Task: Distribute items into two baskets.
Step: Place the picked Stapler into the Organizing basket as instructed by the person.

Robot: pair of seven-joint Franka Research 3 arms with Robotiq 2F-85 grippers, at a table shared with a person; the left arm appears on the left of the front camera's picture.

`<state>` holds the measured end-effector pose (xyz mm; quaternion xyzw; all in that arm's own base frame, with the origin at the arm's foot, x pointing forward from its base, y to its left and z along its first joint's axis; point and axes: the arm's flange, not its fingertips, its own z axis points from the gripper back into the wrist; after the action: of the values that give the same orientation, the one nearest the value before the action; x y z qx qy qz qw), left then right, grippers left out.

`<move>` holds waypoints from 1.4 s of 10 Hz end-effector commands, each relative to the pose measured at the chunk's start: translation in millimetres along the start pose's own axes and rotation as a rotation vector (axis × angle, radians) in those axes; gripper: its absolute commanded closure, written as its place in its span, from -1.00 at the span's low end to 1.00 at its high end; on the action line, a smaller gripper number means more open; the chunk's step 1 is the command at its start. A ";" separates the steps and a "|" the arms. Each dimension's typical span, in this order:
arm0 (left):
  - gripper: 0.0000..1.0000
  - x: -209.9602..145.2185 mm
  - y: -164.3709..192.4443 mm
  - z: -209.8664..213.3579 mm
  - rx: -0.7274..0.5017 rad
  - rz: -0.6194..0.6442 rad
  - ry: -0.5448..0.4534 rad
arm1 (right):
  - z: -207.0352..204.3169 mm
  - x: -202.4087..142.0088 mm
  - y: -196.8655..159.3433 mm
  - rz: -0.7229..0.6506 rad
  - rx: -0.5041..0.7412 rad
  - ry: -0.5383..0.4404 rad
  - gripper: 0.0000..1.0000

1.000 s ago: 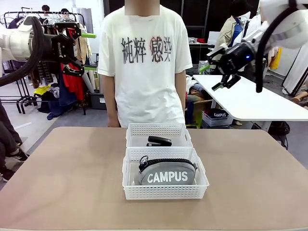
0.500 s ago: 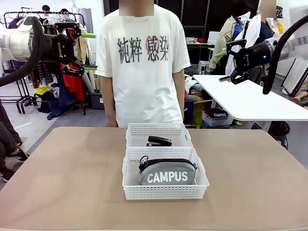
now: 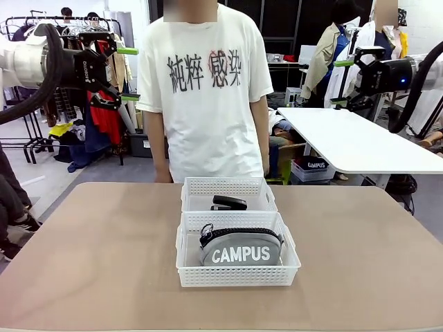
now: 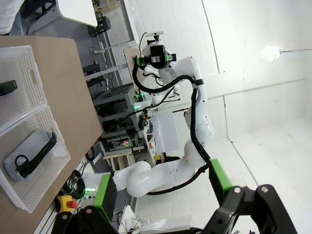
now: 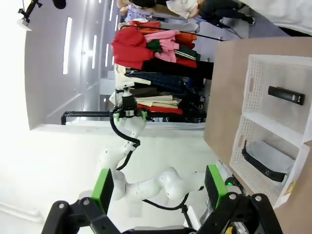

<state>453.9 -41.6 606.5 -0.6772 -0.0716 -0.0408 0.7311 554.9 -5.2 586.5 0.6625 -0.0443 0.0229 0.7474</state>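
front view, baskets: 2 baskets sit end to end at the middle of the surface (image 3: 90, 256), touching; the near basket (image 3: 237, 277) carries the pouch (image 3: 241, 247), the far basket (image 3: 228, 187) carries the stapler (image 3: 229, 203), so 1 item lies in each and the sorting looks done.
front view, left fingers: the left gripper (image 3: 124, 73) hangs high and well to the side of both baskets, its fingers spread wide, holding nothing, touching nothing.
front view, right fingers: the right gripper (image 3: 342, 83) is raised at the other side, fingers apart and bare; both baskets lie far below and inward of its tips.
front view, person: a person (image 3: 208, 90) stands beyond the far basket, hands out of sight.
left wrist view: the green pads (image 4: 105, 191) stand wide apart with only air between them; the pouch (image 4: 31, 155) and stapler (image 4: 7, 87) lie well off beyond the fingertips, each in its own basket.
right wrist view: the pads (image 5: 102, 187) are likewise wide apart and empty; the stapler (image 5: 286, 95) and pouch (image 5: 265, 158) rest in separate baskets, far past the tips.
judgement: the left arm appears parked and the right still moving, both clear, so that nothing overhangs the filled baskets.
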 end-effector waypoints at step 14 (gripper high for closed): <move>-1.00 -0.4 -2.7 -0.4 -0.016 0.006 -0.003 | -22.6 -5.0 31.8 -0.028 0.054 0.014 -1.00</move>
<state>453.9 -41.6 606.5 -0.6772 -0.0716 -0.0408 0.7311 548.8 20.2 612.4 0.6821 -0.0259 0.0141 0.7306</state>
